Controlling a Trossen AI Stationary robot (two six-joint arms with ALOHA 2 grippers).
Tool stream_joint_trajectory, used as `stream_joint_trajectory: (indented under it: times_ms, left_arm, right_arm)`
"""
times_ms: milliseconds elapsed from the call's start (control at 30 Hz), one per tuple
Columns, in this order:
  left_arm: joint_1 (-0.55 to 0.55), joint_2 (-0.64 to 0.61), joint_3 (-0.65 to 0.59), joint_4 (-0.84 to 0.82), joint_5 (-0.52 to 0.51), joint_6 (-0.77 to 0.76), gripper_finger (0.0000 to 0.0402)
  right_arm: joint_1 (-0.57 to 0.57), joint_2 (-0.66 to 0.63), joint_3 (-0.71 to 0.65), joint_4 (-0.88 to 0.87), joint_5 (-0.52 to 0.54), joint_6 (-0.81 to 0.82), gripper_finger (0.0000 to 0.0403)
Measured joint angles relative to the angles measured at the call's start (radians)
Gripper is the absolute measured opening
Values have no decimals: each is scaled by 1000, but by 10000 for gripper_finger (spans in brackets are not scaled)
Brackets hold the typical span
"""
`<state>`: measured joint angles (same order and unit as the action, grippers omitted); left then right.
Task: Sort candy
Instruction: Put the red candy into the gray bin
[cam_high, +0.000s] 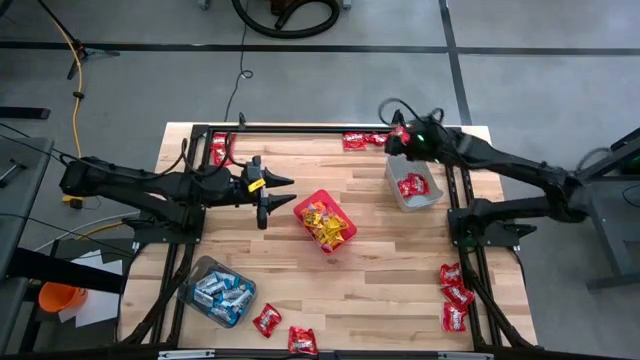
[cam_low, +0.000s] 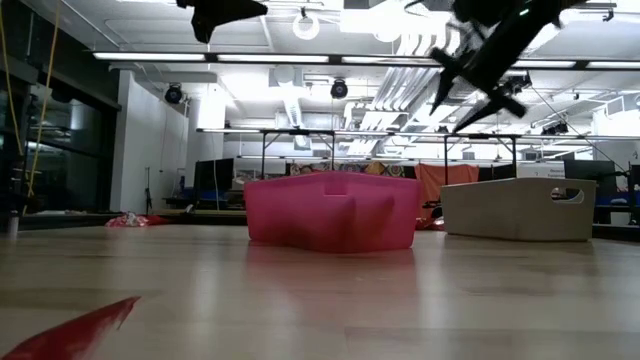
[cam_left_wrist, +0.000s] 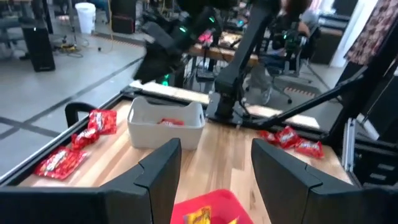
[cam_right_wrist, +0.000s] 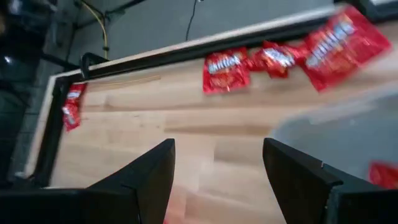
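The high view alone takes in the whole desk (cam_high: 400, 270). Going from left to right, a clear tub (cam_high: 216, 291) near the front left holds blue-and-white candy (cam_high: 222, 290); the left tool (cam_high: 268, 196) hangs above the desk with its fingers spread and nothing between them; a red bin (cam_high: 325, 222) in the middle holds yellow candy (cam_high: 324, 224); a grey tub (cam_high: 414, 186) toward the back right holds a few red packets (cam_high: 411, 185); and the right tool (cam_high: 397, 137) hovers over that tub's back edge, released and empty. Loose red packets lie at the back left corner (cam_high: 218, 150), along the back edge (cam_high: 360, 139), at the front edge (cam_high: 285, 331) and in a cluster at the front right (cam_high: 455, 297), their long sides pointing different ways. The low view hides what the red bin and the grey tub hold, showing only their walls. The right wrist view shows the back-edge packets lying flat, their long sides roughly along the desk's back rail.
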<state>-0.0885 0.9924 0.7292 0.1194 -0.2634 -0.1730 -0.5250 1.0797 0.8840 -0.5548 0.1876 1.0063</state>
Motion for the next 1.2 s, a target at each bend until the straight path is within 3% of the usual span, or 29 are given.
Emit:
stream_joint_trajectory:
  times_ms: [133,333,533,833,1200]
  left_arm:
    - [21,19,0,1,0,-17,183]
    - [67,32,0,-2,-13,-100,183]
    - [95,33,0,-36,-55,-190,183]
    - [104,33,0,-76,-114,-264,183]
    - [104,33,0,-78,-139,-267,183]
  right_arm:
    - [-96,197,123,-10,-16,-195,238]
    - [-262,500,385,-186,13,-484,238]
    - [-375,714,542,-326,4,-647,238]
    - [-458,831,525,-338,-40,-737,238]
    - [-470,926,525,-308,-48,-791,238]
